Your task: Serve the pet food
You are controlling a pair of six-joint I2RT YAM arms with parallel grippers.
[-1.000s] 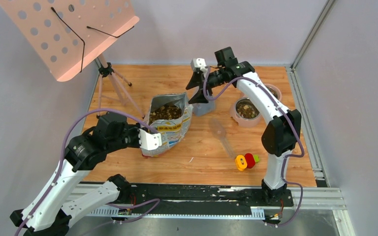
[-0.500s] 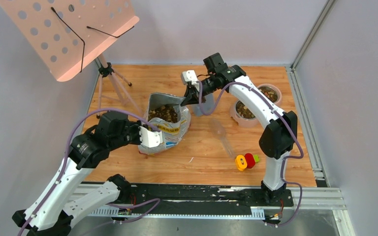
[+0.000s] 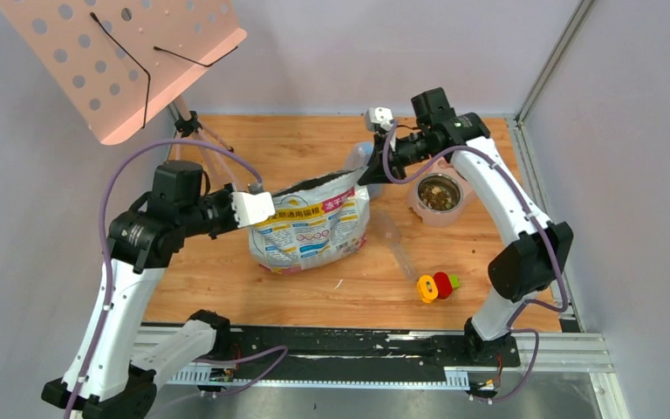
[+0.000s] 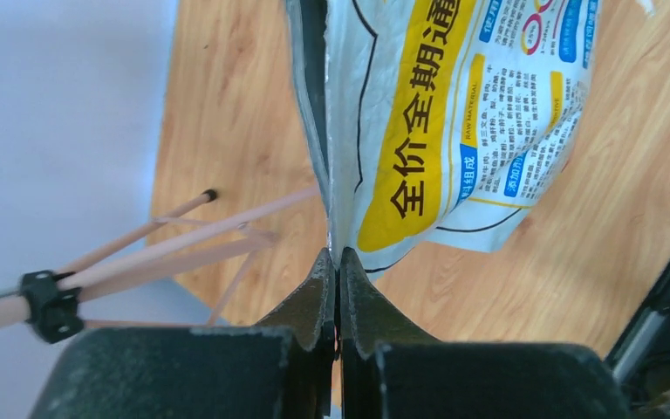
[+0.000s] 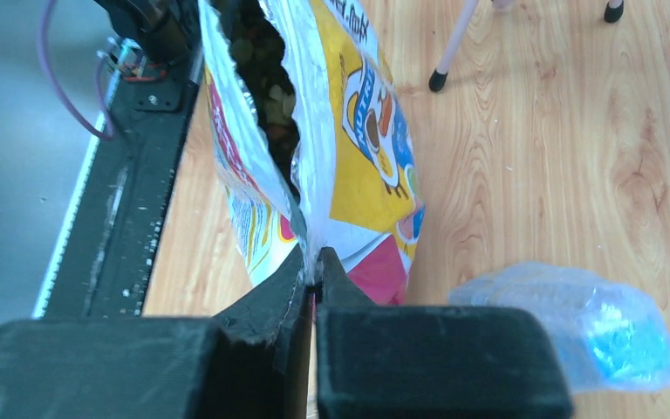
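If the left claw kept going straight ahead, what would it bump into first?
The food bag. The left claw is shut on its edge, and the rest of the bag lies straight ahead.

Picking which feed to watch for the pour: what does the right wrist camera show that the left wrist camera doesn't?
Only right wrist: kibble inside the bag's open mouth, a crumpled clear wrapper on the table, the black base rail. Only left wrist: the bag's printed text panels and the stand's black clamp. Both: a pink stand leg, the wooden table, and the bag's edge pinched by a shut gripper, the right gripper in one, the left gripper in the other.
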